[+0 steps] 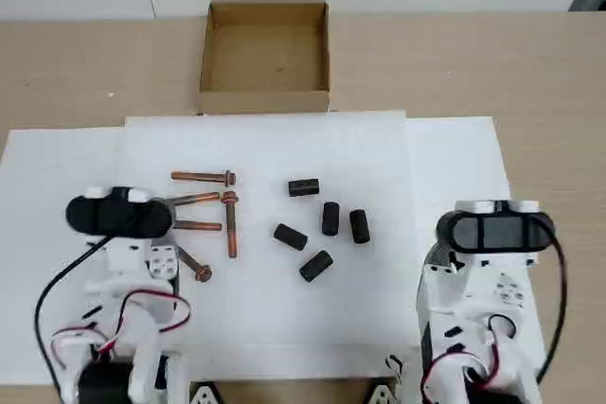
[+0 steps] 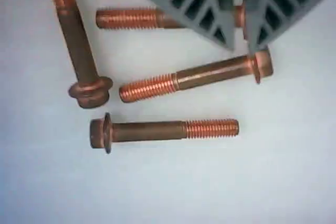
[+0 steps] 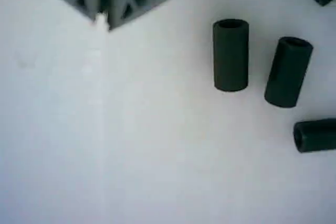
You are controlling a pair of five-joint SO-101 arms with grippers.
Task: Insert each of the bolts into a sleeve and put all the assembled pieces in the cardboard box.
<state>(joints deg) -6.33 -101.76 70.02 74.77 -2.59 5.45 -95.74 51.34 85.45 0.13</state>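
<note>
Light wooden table [image 1: 530,63], its near part covered by overlapping white paper sheets [image 1: 284,319]. Open, shallow square cardboard box [image 1: 265,101] of plain brown board at the far edge of the paper, upright, nothing inside.

White-and-black left arm [image 1: 118,217] at the near left of the paper, over part of the bolt group. White-and-black right arm [image 1: 494,230] at the near right, beside the sleeve group and touching none of it.

Grey ribbed left gripper [image 2: 240,45]: fingers drawn together to a narrow slit, clamped on nothing, tips close by the flanged head of one bolt. Grey ribbed right gripper [image 3: 103,22]: fingers together, nothing between them, over bare paper.

Five copper-coloured flanged metal bolts, loose on the paper left of centre, none inside a sleeve:
- farthest bolt [image 1: 204,177], lying crosswise, head to the right
- second bolt [image 1: 194,199], partly hidden under the left arm
- lengthwise bolt [image 1: 230,224], head toward the box
- fourth bolt [image 1: 197,226], crosswise, just beside the lengthwise one
- nearest bolt [image 1: 194,265], slanted, head toward the near edge

Five short black cylindrical sleeves, loose at the centre of the paper, right of the bolts, all lying on their sides and apart from one another:
- farthest sleeve [image 1: 303,187]
- middle sleeve [image 1: 330,219]
- rightmost sleeve [image 1: 360,226]
- leftmost sleeve [image 1: 290,237]
- nearest sleeve [image 1: 315,265]
</note>
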